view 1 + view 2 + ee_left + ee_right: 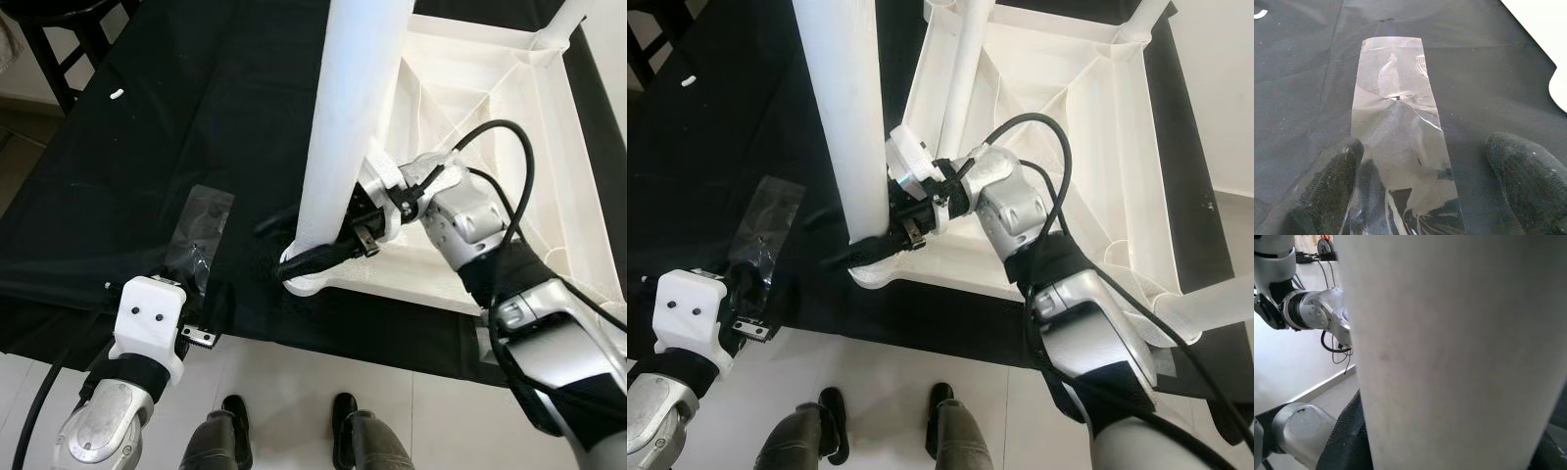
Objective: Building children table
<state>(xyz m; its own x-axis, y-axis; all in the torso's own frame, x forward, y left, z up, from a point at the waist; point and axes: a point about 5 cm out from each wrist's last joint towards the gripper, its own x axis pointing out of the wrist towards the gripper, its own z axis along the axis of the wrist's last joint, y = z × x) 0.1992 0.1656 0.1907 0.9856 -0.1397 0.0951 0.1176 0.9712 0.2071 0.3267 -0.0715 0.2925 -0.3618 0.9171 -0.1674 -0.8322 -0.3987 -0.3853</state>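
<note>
A white plastic children's table (1136, 176) lies upside down on a black cloth (196, 108). A thick white table leg (353, 108) stands in its near left corner socket. My right gripper (318, 259) is shut on this table leg (1459, 342) just above the socket, with a black finger (1349, 440) pressed to its side. My left gripper (1425, 196) hangs low over the cloth near its front edge. It is open, with one finger (1327, 186) on each side of a flat clear plastic bag (1396, 112). The bag (201, 220) lies left of the table.
Other white legs (965, 69) stand in the table's remaining corners. A small white piece (116, 95) lies on the cloth at the far left. A dark stool (59, 39) stands beyond the cloth's left corner. A person's feet (235, 411) are on white floor tiles at the cloth's front edge.
</note>
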